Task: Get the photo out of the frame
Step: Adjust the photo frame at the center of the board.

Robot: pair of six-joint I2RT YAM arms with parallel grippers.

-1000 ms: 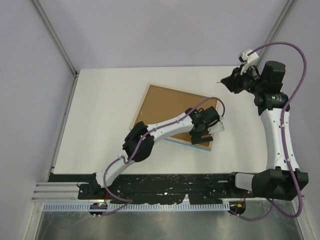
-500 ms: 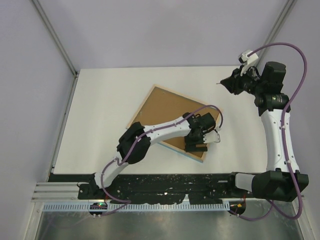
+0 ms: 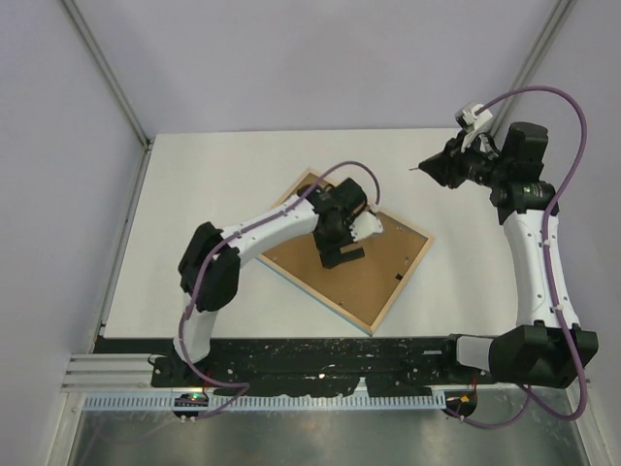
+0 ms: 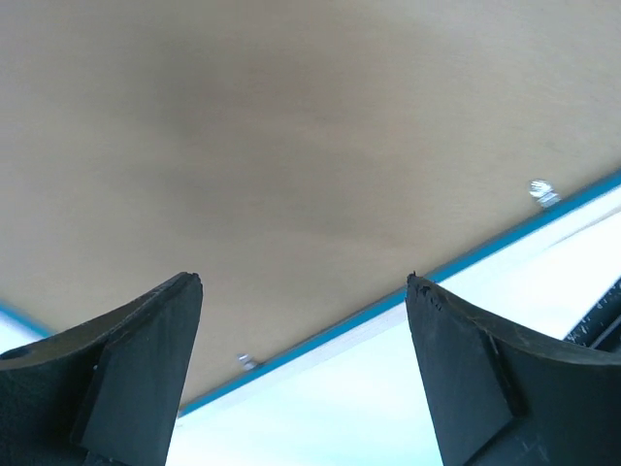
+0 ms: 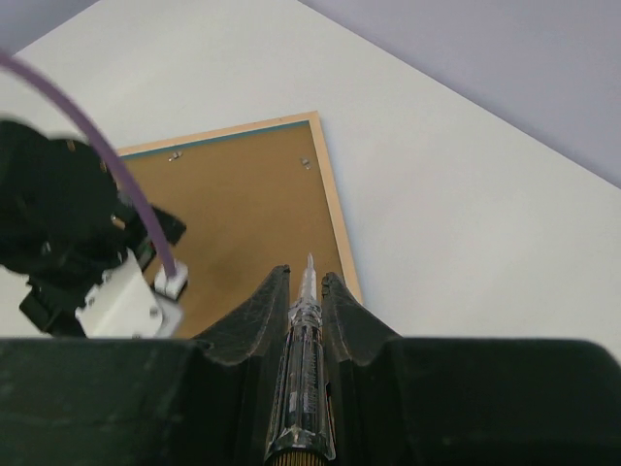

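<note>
The left gripper (image 3: 341,254) is released, its jaws spread wide, and is positioned directly over the frame (image 3: 411,264), above the middle of the backing board (image 3: 374,277). Whether the fingertips touch the board cannot be told. The right gripper (image 3: 434,167) is clenched on a slim clear-handled tool (image 5: 305,311). It is raised beyond the frame's far-right side, well apart from it, with the tool tip aimed toward the frame.

The frame is laid face down on the table (image 3: 213,184), wood-coloured back uppermost. The backing board is seated inside the frame, and small metal tabs (image 4: 541,191) are seen along the frame's inner edge. The photo is not visible in any view and is judged to be enclosed in the frame beneath the board.

The task is judged to be at an early stage, as nothing has been removed. The tabs are to be released, the board lifted out of the frame, and the photo withdrawn.
</note>
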